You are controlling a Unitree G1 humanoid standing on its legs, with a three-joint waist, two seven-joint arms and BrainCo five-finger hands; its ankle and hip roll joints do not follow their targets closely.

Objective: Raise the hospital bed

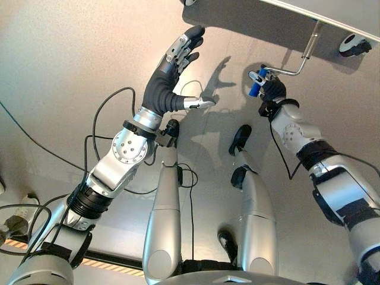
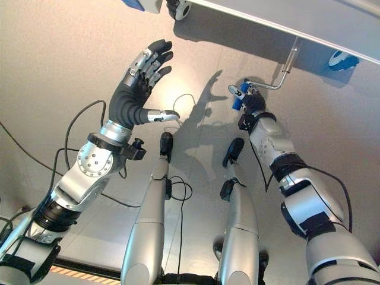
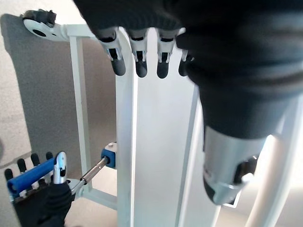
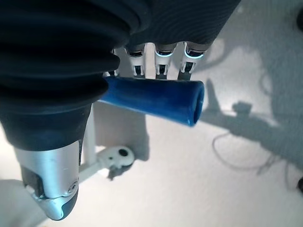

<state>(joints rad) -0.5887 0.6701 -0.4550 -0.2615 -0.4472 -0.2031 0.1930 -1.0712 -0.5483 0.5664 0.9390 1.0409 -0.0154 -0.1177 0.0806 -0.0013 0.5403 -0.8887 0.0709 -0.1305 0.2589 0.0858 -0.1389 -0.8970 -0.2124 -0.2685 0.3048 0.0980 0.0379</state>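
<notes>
The hospital bed's white frame [image 1: 332, 15] runs along the top right, low over the floor. A bent metal crank rod [image 1: 300, 59] comes down from it and ends in a blue crank handle [image 1: 256, 84]. My right hand [image 1: 273, 92] is open at that handle; in the right wrist view its fingers [image 4: 158, 59] are still straight behind the blue grip [image 4: 156, 99]. My left hand [image 1: 169, 77] hangs open in the air to the left of the crank, fingers spread and holding nothing. The left wrist view looks past its fingers [image 3: 137, 61] to the bed frame [image 3: 142, 142] and the handle at my open right hand.
A bed caster wheel [image 1: 354, 43] sits under the frame at the far right, another caster [image 2: 178, 9] at the top centre. Beige floor lies below both arms. A power strip with plugs [image 1: 15, 222] lies at the lower left.
</notes>
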